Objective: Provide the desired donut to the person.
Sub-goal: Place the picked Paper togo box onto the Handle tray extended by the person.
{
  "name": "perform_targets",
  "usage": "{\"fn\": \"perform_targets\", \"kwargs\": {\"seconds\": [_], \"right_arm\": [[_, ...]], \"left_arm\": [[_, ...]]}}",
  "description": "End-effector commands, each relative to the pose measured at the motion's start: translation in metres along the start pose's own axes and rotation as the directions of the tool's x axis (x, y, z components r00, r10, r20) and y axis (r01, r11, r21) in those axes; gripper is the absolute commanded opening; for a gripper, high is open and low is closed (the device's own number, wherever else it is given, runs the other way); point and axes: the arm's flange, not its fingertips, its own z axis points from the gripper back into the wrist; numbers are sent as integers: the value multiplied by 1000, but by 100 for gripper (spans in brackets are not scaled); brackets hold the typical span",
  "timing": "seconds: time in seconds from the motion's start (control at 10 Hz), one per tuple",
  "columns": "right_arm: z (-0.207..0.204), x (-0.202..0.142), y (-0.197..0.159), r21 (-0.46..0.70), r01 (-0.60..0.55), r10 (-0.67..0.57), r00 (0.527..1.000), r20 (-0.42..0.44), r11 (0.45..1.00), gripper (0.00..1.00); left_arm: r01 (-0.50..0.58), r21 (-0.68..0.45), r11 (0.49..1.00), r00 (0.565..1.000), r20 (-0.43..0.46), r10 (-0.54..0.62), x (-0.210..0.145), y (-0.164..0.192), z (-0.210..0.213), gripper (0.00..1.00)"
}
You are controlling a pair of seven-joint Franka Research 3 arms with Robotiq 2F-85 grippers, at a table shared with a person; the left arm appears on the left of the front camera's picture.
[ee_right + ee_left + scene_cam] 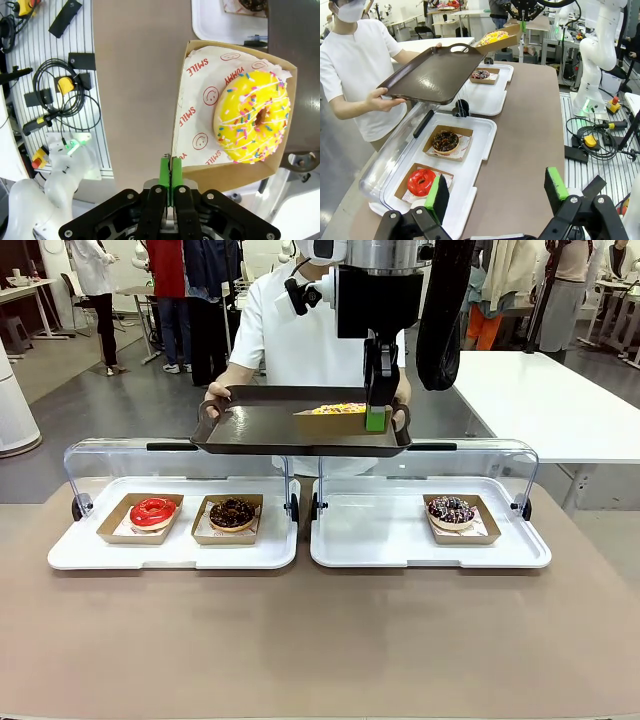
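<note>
The person (300,330) in a white shirt stands across the table and holds a dark serving tray (260,428) out in both hands. A yellow sprinkled donut (338,409) lies in a brown cardboard box (325,422) just over the tray's right end. My right gripper (375,418) is shut on that box's edge. In the right wrist view the green pads (164,172) pinch the box wall (220,175), with the donut (252,117) beyond them. My left gripper (496,186) hangs open and holds nothing above the table's near left side.
Two white trays (180,552) (400,545) with raised clear lids sit on the brown table. The left one holds a red donut (152,511) and a chocolate donut (232,512). A chocolate sprinkled donut (450,510) is on the right one.
</note>
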Motion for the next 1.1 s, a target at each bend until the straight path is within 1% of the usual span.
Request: {"fn": "perform_targets", "kwargs": {"seconds": [0.0, 0.4, 0.5, 0.6, 0.7, 0.8, 1.0], "right_arm": [[-2, -3, 3, -4, 11, -11, 1000, -1, 1000, 0], [-2, -3, 3, -4, 11, -11, 1000, -1, 1000, 0], [0, 0, 0, 0, 0, 0, 1000, 0, 1000, 2], [8, -6, -3, -11, -60, 60, 998, 36, 998, 2], [15, -11, -8, -32, -141, 142, 989, 39, 990, 2], [24, -16, -22, -66, -175, 179, 982, 64, 982, 2], [32, -25, -49, -83, -155, 163, 983, 90, 984, 2]], "left_arm": [[6, 3, 1000, 1000, 10, -6, 0, -1, 1, 100], [6, 3, 1000, 1000, 10, -6, 0, -1, 1, 100], [6, 3, 1000, 1000, 10, -6, 0, -1, 1, 100], [6, 3, 1000, 1000, 10, -6, 0, -1, 1, 100], [6, 3, 1000, 1000, 10, -6, 0, -1, 1, 100], [6, 3, 1000, 1000, 10, -6, 0, -1, 1, 100], [6, 3, 1000, 1000, 10, -6, 0, -1, 1, 100]]}}
